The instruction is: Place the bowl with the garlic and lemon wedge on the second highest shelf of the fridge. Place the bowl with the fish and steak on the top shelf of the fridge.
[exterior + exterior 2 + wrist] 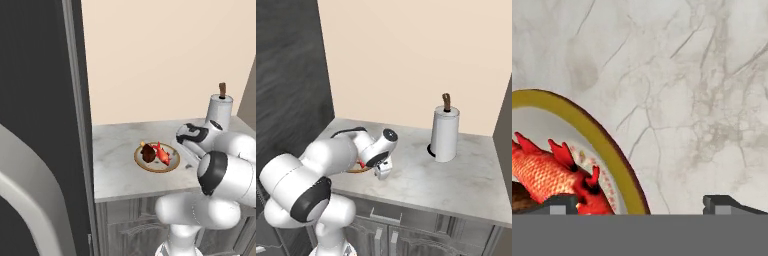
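Item: bowl (157, 158), white inside with a mustard-yellow rim, on the marble desk (120, 150) just right of the dark fridge (40, 100).
Contents: red-orange fish (162, 154) to the right, dark brown steak (148, 153) touching it on the left.
Gripper (640, 202): low at the bowl's right edge, fingers (562, 202) spread wide, nothing between them; one tip is over the fish inside the rim, the other over bare marble outside.
Also present: paper towel roll (445, 134), far right, well apart.
Handling advice: straddle the rim wall, descend straight, close on the rim only, avoid pinching the fish, and lift level for the top shelf.
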Available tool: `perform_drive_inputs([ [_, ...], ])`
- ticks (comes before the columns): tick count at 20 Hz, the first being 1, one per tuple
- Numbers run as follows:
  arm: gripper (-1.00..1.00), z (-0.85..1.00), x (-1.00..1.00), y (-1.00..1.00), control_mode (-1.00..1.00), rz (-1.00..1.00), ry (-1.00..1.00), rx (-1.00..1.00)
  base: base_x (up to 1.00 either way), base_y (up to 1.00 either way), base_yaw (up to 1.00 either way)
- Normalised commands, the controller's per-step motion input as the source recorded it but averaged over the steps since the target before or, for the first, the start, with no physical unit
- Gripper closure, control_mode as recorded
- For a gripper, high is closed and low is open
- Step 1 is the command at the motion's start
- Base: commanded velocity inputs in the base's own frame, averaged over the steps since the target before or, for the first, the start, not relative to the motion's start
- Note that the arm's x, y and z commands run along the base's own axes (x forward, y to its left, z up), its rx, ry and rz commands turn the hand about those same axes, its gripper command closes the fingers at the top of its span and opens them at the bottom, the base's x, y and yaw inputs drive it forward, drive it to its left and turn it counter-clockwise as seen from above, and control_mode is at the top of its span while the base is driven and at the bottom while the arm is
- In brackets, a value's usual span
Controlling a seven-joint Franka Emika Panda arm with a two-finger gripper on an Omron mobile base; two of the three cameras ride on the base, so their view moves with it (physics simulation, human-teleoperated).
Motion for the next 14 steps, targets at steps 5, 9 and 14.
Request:
perform_drive_inputs([
  [5,-1.00,-0.28,0.20,0.06,-1.00,0.00,0.00,0.00,0.00,0.00,0.00],
  [9,1.00,-0.24,0.38,0.33,-1.00,0.00,0.02,-0.03,0.00,0.00,0.00],
  [14,1.00,-0.12,0.25,0.16,-1.00,0.00,0.01,-0.01,0.00,0.00,0.00],
])
